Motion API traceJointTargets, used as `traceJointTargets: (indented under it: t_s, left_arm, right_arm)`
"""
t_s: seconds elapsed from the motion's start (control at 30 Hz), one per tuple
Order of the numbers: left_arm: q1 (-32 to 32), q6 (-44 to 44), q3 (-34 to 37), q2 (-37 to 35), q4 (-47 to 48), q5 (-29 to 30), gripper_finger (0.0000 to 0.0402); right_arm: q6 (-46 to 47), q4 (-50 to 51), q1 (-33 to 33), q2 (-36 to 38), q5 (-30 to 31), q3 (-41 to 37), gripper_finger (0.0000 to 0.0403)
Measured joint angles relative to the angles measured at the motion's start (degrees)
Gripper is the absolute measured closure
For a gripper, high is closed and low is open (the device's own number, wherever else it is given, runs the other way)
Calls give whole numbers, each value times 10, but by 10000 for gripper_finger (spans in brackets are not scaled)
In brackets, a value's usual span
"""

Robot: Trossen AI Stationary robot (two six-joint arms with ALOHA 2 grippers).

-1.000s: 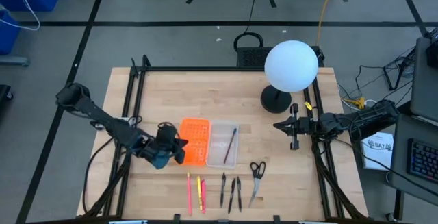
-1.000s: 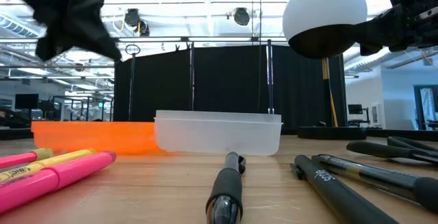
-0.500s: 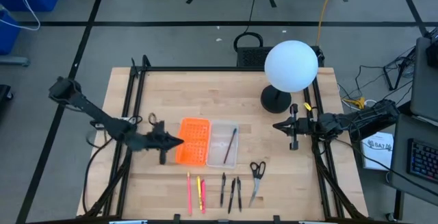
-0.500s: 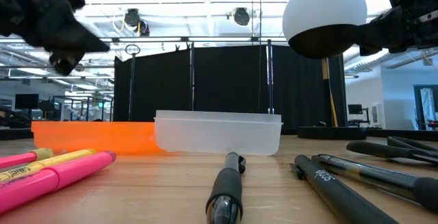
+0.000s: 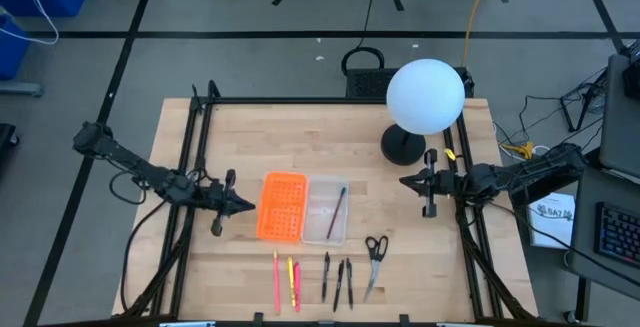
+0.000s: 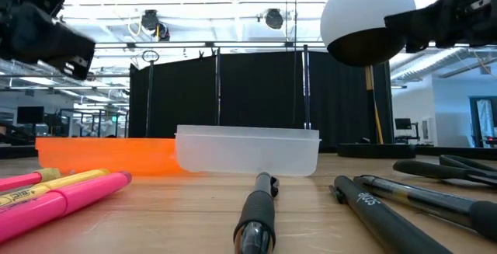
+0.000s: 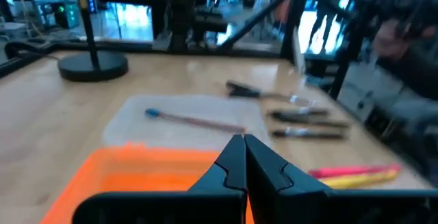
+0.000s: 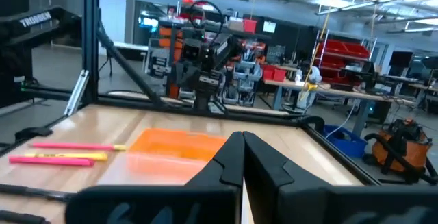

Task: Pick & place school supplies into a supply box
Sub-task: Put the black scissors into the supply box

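The clear supply box (image 5: pixel 326 210) lies at mid-table with one thin pencil (image 5: pixel 338 212) in it; the left wrist view shows both (image 7: pixel 185 118). Beside it lies an orange perforated tray (image 5: pixel 282 205). Near the front edge lie two pink pens (image 5: pixel 277 279), a yellow pen (image 5: pixel 295 281), three black pens (image 5: pixel 337 280) and black-handled scissors (image 5: pixel 375 257). My left gripper (image 5: pixel 243 206) is shut and empty, above the table left of the orange tray. My right gripper (image 5: pixel 406 181) is shut and empty at the right side.
A lamp with a white globe (image 5: pixel 425 97) on a black round base (image 5: pixel 402 147) stands at the back right. Black frame rails (image 5: pixel 196 147) run along the table's left and right sides. Bare wood lies between the trays and the lamp.
My left gripper has drawn back from the orange tray toward the table's left edge and has turned from tipped downward to level, its fingers now pointing at the tray. The right arm has kept still.
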State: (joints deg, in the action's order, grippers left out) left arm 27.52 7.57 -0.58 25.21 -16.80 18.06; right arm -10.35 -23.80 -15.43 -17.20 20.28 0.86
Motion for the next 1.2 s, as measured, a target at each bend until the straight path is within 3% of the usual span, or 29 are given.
traceJointTargets:
  t_s: [0.27,0.53,0.7,0.87,1.2]
  left_arm:
    - [-17,-13,0,0,7,9,399]
    - [-33,-51,0,0,-4,114,398]
    - [-46,-74,0,0,-18,155,397]
    - [-57,-109,0,0,-56,166,396]
    - [-74,-129,0,2,-71,171,382]
  right_arm:
    - [55,0,1,-47,52,0,403]
    - [111,-37,0,-86,52,2,403]
    - [121,-15,-20,-138,36,52,403]
    - [137,27,-62,-270,39,195,403]
    - [281,297,-132,-678,109,606,403]
